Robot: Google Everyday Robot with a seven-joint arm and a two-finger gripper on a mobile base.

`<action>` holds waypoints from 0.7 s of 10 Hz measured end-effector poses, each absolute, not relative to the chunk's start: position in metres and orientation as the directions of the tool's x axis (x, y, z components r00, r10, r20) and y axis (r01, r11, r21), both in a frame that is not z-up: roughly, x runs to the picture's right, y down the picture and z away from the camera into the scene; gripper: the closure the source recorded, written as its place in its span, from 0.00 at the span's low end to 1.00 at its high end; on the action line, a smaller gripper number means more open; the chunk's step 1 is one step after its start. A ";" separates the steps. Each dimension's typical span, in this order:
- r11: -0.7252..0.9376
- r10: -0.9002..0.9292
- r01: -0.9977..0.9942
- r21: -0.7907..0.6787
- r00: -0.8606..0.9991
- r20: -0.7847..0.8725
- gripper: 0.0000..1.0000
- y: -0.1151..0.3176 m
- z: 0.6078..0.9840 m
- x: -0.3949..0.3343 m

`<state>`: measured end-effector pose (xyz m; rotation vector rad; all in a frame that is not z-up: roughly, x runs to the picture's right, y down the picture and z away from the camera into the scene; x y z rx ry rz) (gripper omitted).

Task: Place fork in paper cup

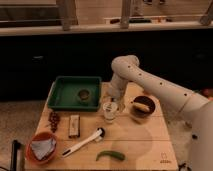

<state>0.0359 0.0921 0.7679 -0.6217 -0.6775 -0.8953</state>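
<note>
The claw is hanging downward at the end of the white arm, hovering right over the rim of the paper cup. It is standing wide open, but whether it is holding anything cannot be told. The paper cup is standing upright near the middle of the wooden desk, just in front of the green tray, with the brown bowl sitting close beside it.
</note>
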 end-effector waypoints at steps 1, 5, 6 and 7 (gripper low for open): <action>0.483 -0.486 0.852 -0.201 0.452 0.749 0.20 0.092 0.769 0.036; 0.481 -0.486 0.853 -0.203 0.452 0.748 0.20 0.089 0.770 0.039; 0.481 -0.486 0.853 -0.202 0.451 0.749 0.20 0.089 0.771 0.040; 0.481 -0.486 0.854 -0.201 0.450 0.750 0.20 0.089 0.771 0.040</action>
